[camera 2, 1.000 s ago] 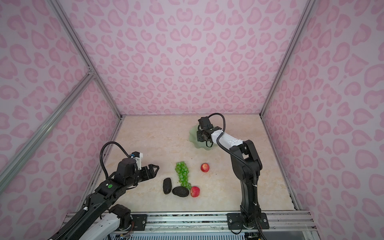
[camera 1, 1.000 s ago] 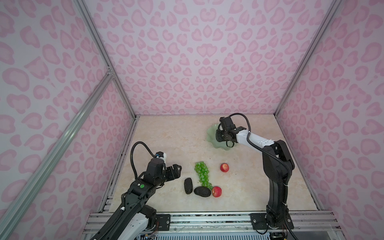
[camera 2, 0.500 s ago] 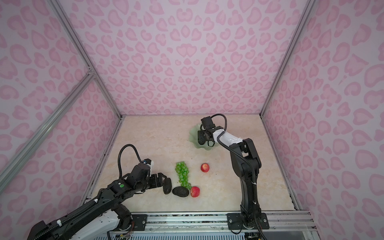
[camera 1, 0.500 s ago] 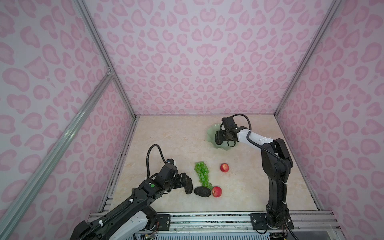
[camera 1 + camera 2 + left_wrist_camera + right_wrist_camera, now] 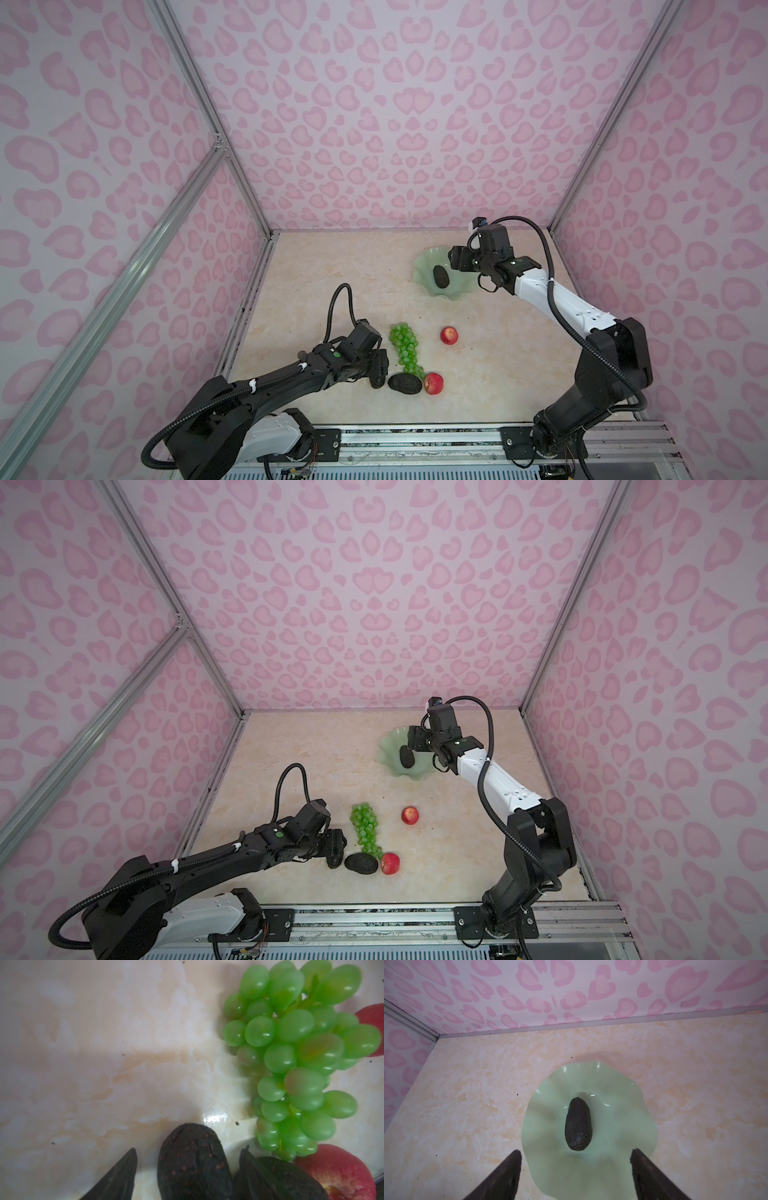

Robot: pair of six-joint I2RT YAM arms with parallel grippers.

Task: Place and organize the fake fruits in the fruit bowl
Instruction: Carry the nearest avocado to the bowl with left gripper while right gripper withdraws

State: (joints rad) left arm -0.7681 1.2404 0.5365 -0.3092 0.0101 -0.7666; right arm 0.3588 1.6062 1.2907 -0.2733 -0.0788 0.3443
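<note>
The mint-green fruit bowl (image 5: 422,266) (image 5: 388,746) (image 5: 623,1126) stands at the back right with one dark avocado (image 5: 441,276) (image 5: 578,1124) lying in it. My right gripper (image 5: 455,259) (image 5: 575,1152) hovers open over the bowl's near side, holding nothing. Near the front, my left gripper (image 5: 378,370) (image 5: 189,1149) straddles a second avocado (image 5: 193,1165) on the floor, with a gap still showing beside one finger (image 5: 122,1174). A third avocado (image 5: 404,382) (image 5: 286,1178), a red apple (image 5: 433,382), the green grapes (image 5: 403,349) (image 5: 295,1059) and another apple (image 5: 449,335) lie close by.
Pink patterned walls enclose the beige marble floor (image 5: 332,270). A metal rail (image 5: 415,436) with both arm bases runs along the front edge. The third avocado and the grapes lie right beside my left gripper's far finger.
My left arm reached forward and down to the avocado, and its jaws narrowed around it. My right gripper opened, left its avocado lying in the bowl, and drew back a little.
</note>
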